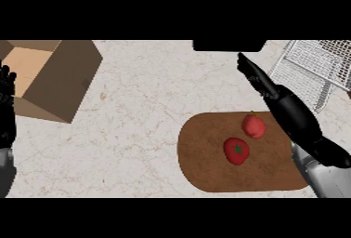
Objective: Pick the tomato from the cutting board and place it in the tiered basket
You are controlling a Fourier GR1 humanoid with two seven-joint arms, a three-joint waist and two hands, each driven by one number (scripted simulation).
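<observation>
Tomato (237, 150) lying on the cutting board (205, 162), just to the left of the right wrist and nearer the body than the right hand (284, 104). Untouched. Judged light, round, smooth-skinned and likely to roll or slip; soft enough to bruise. Best taken across its widest part, thumb on one side and fingers opposite, approached from above. Green stem mark facing up, so no stalk to catch.

Second red item (254, 126), paler, also on the board, just beyond the tomato and closer to the hand. Not touching the tomato, but near enough to be knocked during approach.

Right hand extended, fingers straight, holding nothing, reaching past the board, fingers pointing forward and left, away from the wire tiered basket (308, 69), which sits beyond and to the right of it. Left hand (6, 88) resting open at the far left edge, fingers up, beside an open cardboard box (65, 83).

Table (137, 121) flat, pale marbled stone, open between board and box. Basket mesh open-topped; ample clearance judged for a lift over.
</observation>
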